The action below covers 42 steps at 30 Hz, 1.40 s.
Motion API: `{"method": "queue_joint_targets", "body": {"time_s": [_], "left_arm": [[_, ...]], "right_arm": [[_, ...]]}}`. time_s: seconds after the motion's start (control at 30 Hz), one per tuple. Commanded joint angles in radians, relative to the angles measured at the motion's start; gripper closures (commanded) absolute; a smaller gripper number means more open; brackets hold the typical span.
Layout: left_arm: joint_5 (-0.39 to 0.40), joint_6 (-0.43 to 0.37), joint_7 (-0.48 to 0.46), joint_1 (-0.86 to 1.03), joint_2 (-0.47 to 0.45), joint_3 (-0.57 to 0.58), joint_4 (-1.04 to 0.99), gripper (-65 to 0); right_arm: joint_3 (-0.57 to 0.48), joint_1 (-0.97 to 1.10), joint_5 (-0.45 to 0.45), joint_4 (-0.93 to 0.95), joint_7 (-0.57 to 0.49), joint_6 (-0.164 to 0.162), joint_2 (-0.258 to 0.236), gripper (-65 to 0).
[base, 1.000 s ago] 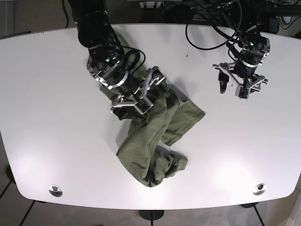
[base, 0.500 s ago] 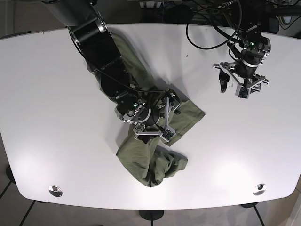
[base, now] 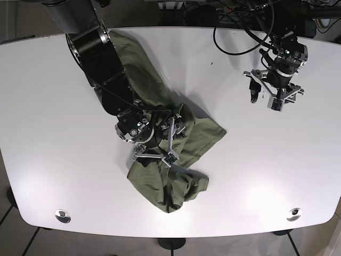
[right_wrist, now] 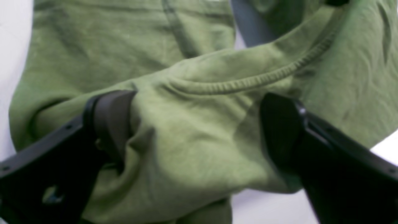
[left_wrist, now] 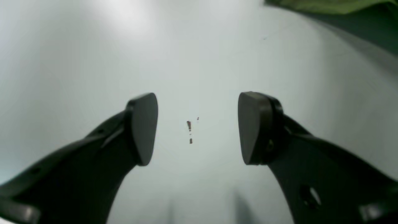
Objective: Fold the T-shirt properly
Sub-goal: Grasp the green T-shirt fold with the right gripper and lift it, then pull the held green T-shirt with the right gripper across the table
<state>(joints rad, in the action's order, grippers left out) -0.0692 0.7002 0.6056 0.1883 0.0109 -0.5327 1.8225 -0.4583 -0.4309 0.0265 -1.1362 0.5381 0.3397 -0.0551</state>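
Note:
The olive green T-shirt (base: pixel 160 176) lies crumpled in the middle of the white table (base: pixel 53 133), running from the back left to the front. My right gripper (base: pixel 165 144) is down on it, open. In the right wrist view its fingers (right_wrist: pixel 112 121) straddle a bunched fold of the shirt (right_wrist: pixel 192 137) just below the ribbed collar (right_wrist: pixel 248 81). My left gripper (base: pixel 265 100) hangs open and empty over bare table at the back right. In the left wrist view (left_wrist: pixel 197 127) only a corner of the shirt (left_wrist: pixel 326 4) shows at the top edge.
Black cables (base: pixel 234 32) trail over the table's back edge behind the left arm. Two metal fittings (base: pixel 63 215) (base: pixel 293 214) sit near the front corners. The right arm's dark body (base: pixel 101 58) lies over the shirt's back part.
My right gripper moved from the shirt's upper middle forward and down onto the fabric. The shirt shifted slightly left under it. The left arm barely moved.

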Motion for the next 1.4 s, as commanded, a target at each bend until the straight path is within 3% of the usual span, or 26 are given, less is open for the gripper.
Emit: {"method": "queue_joint_targets", "body": {"time_s": [0.03,0.13,0.2,0.23,0.33,0.43,0.5,0.63,0.83,0.93,1.03,1.2,1.27,1.4], "left_arm": [[0.013,-0.002,-0.02,-0.008,-0.007,0.0,0.015,-37.2],[0.013,-0.002,-0.02,-0.008,-0.007,0.0,0.015,-37.2],[0.013,-0.002,-0.02,-0.008,-0.007,0.0,0.015,-37.2],[0.013,-0.002,-0.02,-0.008,-0.007,0.0,0.015,-37.2],[0.013,-0.002,-0.02,-0.008,-0.007,0.0,0.015,-37.2],[0.013,-0.002,-0.02,-0.008,-0.007,-0.004,0.015,-37.2],[0.015,-0.002,-0.02,-0.008,-0.007,-0.004,0.015,-37.2],[0.015,-0.002,-0.02,-0.006,-0.001,0.0,0.023,-37.2],[0.015,-0.002,-0.02,0.026,0.002,0.093,0.038,-37.2],[0.012,-0.002,-0.023,0.038,0.002,0.184,0.039,-37.4],[0.015,-0.002,-0.026,0.053,0.018,0.201,0.052,-37.8],[0.015,-0.002,-0.042,0.053,0.022,0.207,0.039,-37.8],[0.015,-0.053,-0.103,0.053,0.027,0.211,0.015,-37.8],[0.01,-0.248,-0.275,0.05,0.05,0.208,-0.063,-37.8]], "right_arm": [[0.003,-0.021,0.008,-0.018,-0.043,-0.006,0.004,-43.1],[0.003,-0.016,0.01,-0.02,-0.045,-0.006,0.002,-25.4],[0.005,-0.007,0.01,-0.021,-0.045,-0.006,0.007,-7.0],[0.005,-0.004,0.01,-0.038,-0.039,-0.008,0.008,-1.6],[0.005,0.048,0.01,-0.158,-0.033,-0.009,0.008,-1.9],[0.005,0.099,0.01,-0.304,0.027,-0.073,0.008,-1.9],[0.005,0.117,0.01,-0.371,0.035,-0.089,0.011,-1.9],[0.003,0.089,0.008,-0.488,0.07,-0.09,0.053,-1.9],[0.003,-0.156,0.005,-0.525,0.135,-0.09,0.13,-1.9],[0.003,-0.3,0.008,-0.5,0.136,-0.09,0.149,-1.9],[0.008,-0.421,0.01,-0.499,0.176,-0.09,0.162,-1.9],[0.102,-0.521,0.01,-0.509,0.202,-0.078,0.179,-1.9],[0.111,-0.526,0.01,-0.496,0.205,-0.078,0.18,-1.9],[0.111,-0.523,0.01,-0.492,0.205,-0.078,0.18,-1.9]]}}
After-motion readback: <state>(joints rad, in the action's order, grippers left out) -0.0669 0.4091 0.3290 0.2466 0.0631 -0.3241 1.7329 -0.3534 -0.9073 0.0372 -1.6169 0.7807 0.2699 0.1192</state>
